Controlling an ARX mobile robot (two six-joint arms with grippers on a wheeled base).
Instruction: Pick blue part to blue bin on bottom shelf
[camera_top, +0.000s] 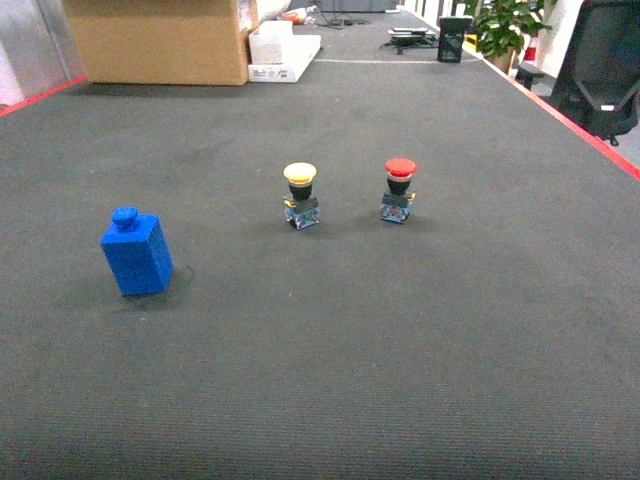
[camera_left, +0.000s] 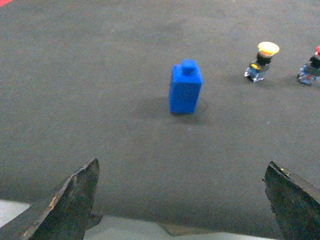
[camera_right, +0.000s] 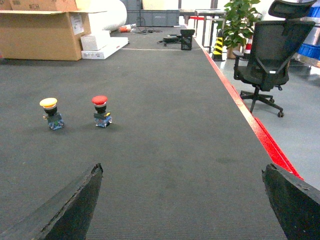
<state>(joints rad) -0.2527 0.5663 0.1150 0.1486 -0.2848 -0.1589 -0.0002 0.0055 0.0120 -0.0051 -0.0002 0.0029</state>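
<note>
**Standing alone: blue part waits on the dark mat, both claws wide**

Standing upright on the dark grey mat, the blue part (camera_top: 137, 255) holds the left side of the head view, a bright-blue block with a small round knob on top, nothing touching it. From the left wrist camera the same blue part (camera_left: 185, 87) sits just above centre, throwing a faint shadow to its left on the mat.

Off to its right, well apart, stands the yellow-capped push-button (camera_top: 300, 194), and just beyond that the red-capped push-button (camera_top: 399, 189), the two side by side, both upright. The right wrist camera catches the pair at its left edge, yellow (camera_right: 51, 113) outside, red (camera_right: 101, 111) inside.

Now the claws. The left claw (camera_left: 182, 200) shows two dark fingers spread far apart at the bottom corners of its view, with bare mat between them and the blue part well ahead, not gripped. The right claw (camera_right: 195, 200) is spread just as wide, holding nothing, facing open mat.

Further out: the surface (camera_top: 400, 350) is covered in that dark mat and edged with a red strip on the right. A large cardboard box (camera_top: 160, 40) sits at the far left end with white packages (camera_top: 280, 48) next to it. A black office chair (camera_right: 267, 55) and a potted plant (camera_right: 239, 20) stand beyond the red edge.
</note>
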